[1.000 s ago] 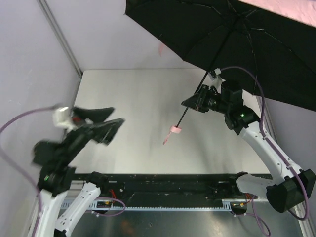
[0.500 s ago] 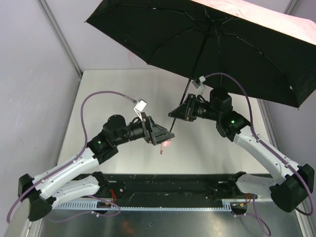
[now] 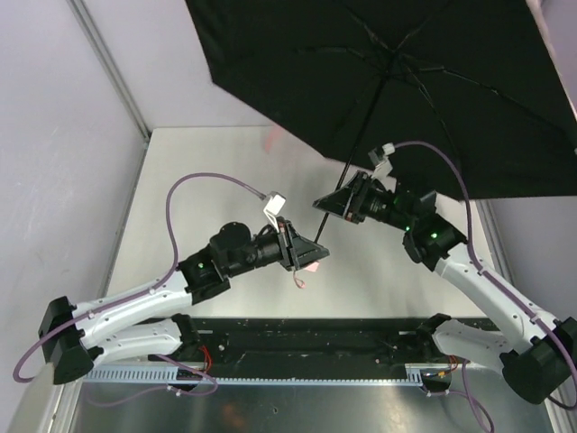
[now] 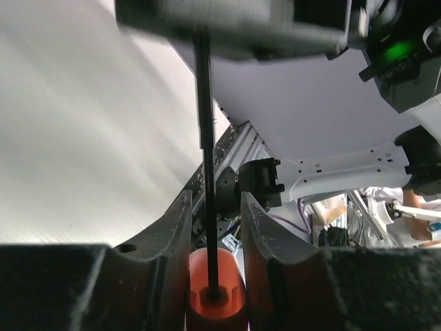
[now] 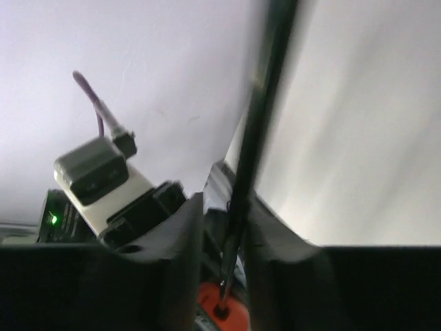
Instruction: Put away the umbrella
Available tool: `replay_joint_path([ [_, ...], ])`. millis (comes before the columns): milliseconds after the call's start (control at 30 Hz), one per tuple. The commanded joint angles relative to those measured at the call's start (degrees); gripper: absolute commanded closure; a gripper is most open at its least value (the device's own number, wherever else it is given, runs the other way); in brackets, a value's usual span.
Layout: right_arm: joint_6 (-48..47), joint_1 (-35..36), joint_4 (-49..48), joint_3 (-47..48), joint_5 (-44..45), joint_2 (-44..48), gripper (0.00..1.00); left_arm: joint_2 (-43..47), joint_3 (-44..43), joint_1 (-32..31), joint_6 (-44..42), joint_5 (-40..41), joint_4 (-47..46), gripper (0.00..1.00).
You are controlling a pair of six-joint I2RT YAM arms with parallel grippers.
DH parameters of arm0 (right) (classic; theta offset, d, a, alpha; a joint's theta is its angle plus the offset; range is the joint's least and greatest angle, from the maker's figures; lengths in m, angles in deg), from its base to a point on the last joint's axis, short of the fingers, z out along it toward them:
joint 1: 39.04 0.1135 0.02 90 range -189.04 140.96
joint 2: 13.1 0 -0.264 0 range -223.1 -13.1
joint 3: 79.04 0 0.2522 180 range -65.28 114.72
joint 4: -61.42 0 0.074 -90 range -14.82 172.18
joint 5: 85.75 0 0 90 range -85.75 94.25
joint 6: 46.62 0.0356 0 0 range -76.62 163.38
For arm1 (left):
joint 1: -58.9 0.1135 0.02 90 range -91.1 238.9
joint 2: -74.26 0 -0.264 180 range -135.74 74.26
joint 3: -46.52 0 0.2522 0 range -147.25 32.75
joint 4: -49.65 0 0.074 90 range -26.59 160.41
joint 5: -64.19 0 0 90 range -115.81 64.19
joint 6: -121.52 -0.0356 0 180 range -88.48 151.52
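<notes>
Holds the umbrella open and tilted above the back right of the table, black underside toward the top camera, slim black shaft slanting down to the left. Pinches that shaft with the right gripper, fingers closed on either side of it just above the lower end. Clamps the pink handle at the bottom of the shaft in the left gripper, both fingers pressed against its sides, pink strap dangling below.
</notes>
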Motion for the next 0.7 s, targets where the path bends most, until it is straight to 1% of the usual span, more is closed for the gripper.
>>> replay_joint_path([
  [0,1.6,-7.7,-5.2,2.1,2.9,3.2,0.59,2.0,0.2,-3.9,0.4,8.7,-0.7,1.00],
  [67,2.5,-11.6,-6.1,2.1,1.3,2.7,0.48,2.8,0.8,-4.5,1.0,10.6,-0.2,1.00],
  [133,3.7,-14.8,-9.2,2.1,-0.8,1.4,0.40,3.4,1.3,-4.8,1.7,11.5,-0.1,1.00],
  [233,5.6,-17.7,-13.2,2.3,-2.1,-1.1,0.38,4.6,2.0,-4.9,2.4,11.7,0.0,1.00],
  [300,6.1,-18.5,-15.3,2.5,-1.4,-2.6,0.40,5.5,2.5,-4.9,2.6,11.8,0.1,1.00],
  [433,5.5,-18.7,-17.8,3.3,3.3,-5.5,0.52,6.7,3.6,-4.9,3.7,12.0,0.8,1.00],
  [533,4.9,-18.6,-18.0,4.4,4.4,-8.3,0.62,6.8,3.6,-4.9,4.8,11.2,1.3,1.00],
  [567,5.0,-18.5,-18.5,4.5,4.6,-9.1,0.67,6.9,3.6,-4.9,5.1,11.0,1.4,1.00],
  [633,5.8,-18.4,-20.9,4.6,3.9,-10.8,0.86,7.2,3.8,-4.9,5.2,10.0,1.5,1.00],
  [667,6.5,-18.4,-22.3,4.7,3.2,-11.6,0.93,7.4,3.9,-4.9,5.2,9.4,1.5,1.00],
])
